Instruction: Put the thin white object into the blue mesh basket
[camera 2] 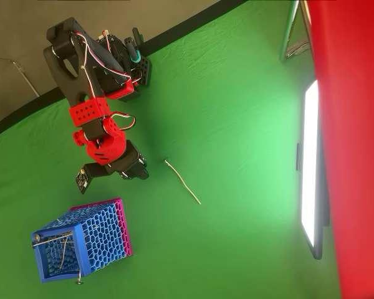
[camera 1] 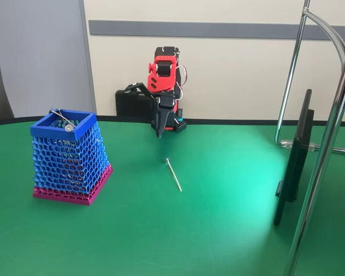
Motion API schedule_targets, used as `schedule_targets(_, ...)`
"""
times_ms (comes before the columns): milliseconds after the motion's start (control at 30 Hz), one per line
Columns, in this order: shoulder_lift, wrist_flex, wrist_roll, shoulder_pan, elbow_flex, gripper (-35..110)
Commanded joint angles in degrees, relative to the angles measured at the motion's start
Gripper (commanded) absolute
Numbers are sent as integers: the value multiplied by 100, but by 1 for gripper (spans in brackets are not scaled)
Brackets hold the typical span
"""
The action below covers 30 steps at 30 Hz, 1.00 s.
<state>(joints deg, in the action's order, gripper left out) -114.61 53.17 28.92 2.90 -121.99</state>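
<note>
The thin white object (camera 1: pixel 173 174) lies flat on the green table, its knob end toward the arm; the overhead view shows the stick (camera 2: pixel 182 181) to the right of the arm. The blue mesh basket (camera 1: pixel 64 127) stands upright at the left, with a magenta base band; from overhead the basket (camera 2: pixel 115 227) sits left of the arm. My gripper (camera 1: pixel 158 133) points down at the table behind the stick, fingers together and holding nothing. In the overhead view the gripper (camera 2: pixel 136 172) hangs a short way left of the stick's near end.
A grey wire with a round disc end (camera 1: pixel 64 120) leans inside the basket. A dark monitor (camera 1: pixel 293 158) stands edge-on at the right beside shiny metal stand tubes (camera 1: pixel 328 144). A black block (camera 1: pixel 132 104) sits behind the arm's base.
</note>
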Motion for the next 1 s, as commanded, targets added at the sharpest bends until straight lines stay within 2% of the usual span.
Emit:
schedule_targets(0,290,62,800,-70,378,1)
schedule_targets(233,1266,413,3067,-79,1169,1)
schedule_targets(433,2197,1644,4544,-114,2391,1)
schedule_targets(633,2856,2452,5089,-237,3015,1)
schedule_targets(967,3973,2733,5326,-387,3577,3)
